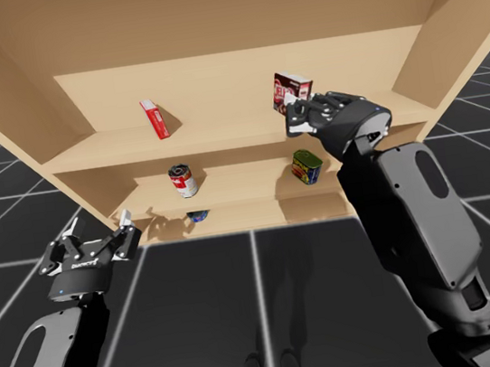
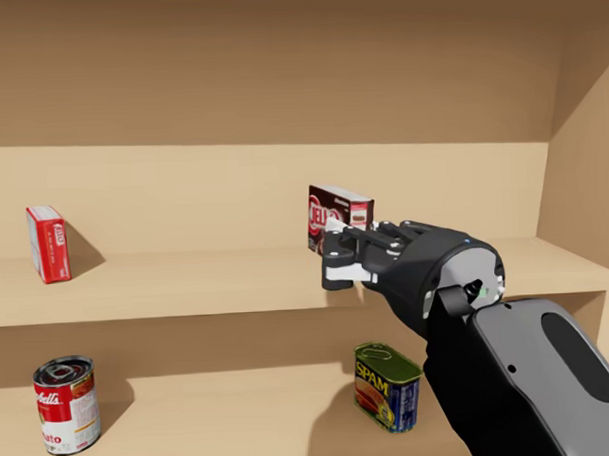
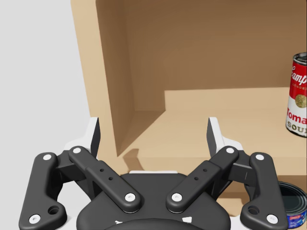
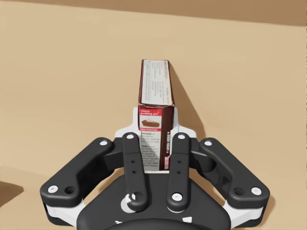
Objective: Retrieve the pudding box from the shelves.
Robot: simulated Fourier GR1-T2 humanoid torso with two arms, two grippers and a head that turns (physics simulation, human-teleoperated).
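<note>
The pudding box point(image 1: 292, 88), dark brown with a red and white front, stands slightly tilted over the right part of the upper shelf point(image 1: 220, 132). My right gripper point(image 1: 295, 114) is shut on its lower half. In the right wrist view the box point(image 4: 156, 91) is pinched between both fingers of that gripper point(image 4: 154, 124), narrow side toward the camera. From the head view the box point(image 2: 339, 212) rises just above the gripper point(image 2: 336, 257). My left gripper point(image 1: 96, 227) hangs open in front of the shelves' lower left corner, its fingers point(image 3: 93, 136) spread wide with nothing between them.
A red box point(image 1: 155, 118) stands at the upper shelf's left. On the middle shelf are a red and white soup can point(image 1: 182, 180) and a blue and yellow tin point(image 1: 307, 167). A flat blue can point(image 1: 198, 216) lies on the lowest level. The shelf's side wall point(image 3: 110, 76) is close ahead of my left gripper.
</note>
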